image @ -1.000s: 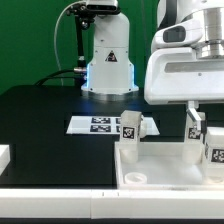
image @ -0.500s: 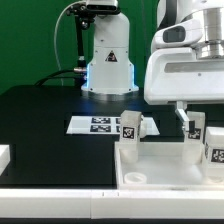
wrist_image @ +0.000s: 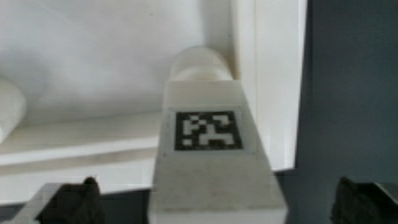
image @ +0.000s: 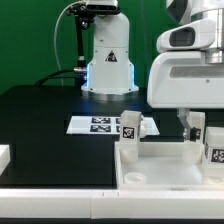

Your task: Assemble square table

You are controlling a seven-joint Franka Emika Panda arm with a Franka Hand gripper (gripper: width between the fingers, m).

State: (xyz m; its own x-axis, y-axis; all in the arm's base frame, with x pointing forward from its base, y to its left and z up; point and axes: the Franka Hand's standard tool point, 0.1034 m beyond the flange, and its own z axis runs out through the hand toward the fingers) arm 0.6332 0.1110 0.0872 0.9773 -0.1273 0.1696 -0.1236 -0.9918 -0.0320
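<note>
Spread apart since a second ago, the gripper (wrist_image: pixel 217 205) is released: in the wrist view each black fingertip (wrist_image: pixel 71 203) stands clear of the leg (wrist_image: pixel 210 120) between the jaws, and nothing is grasped. The leg is upright, with its square tag facing the wrist camera.

Nearest in the exterior view lies the top (image: pixel 160 168), a white square tray with a raised rim, on the front of the black tabletop (image: pixel 40 115). A second leg (image: pixel 214 148) stands upright at the exterior view's right edge, tag toward the camera. Just behind it stands the leg under the gripper. A third leg (image: pixel 129 127) stands upright at the top's far corner on the exterior view's left. Whether any leg is seated in the top cannot be told.

Beyond the top, the marker board (image: pixel 97 125) lies flat on the tabletop, just beside the third leg. Farthest back stands the white robot base (image: pixel 108 60), before a green backdrop (image: pixel 30 40).
</note>
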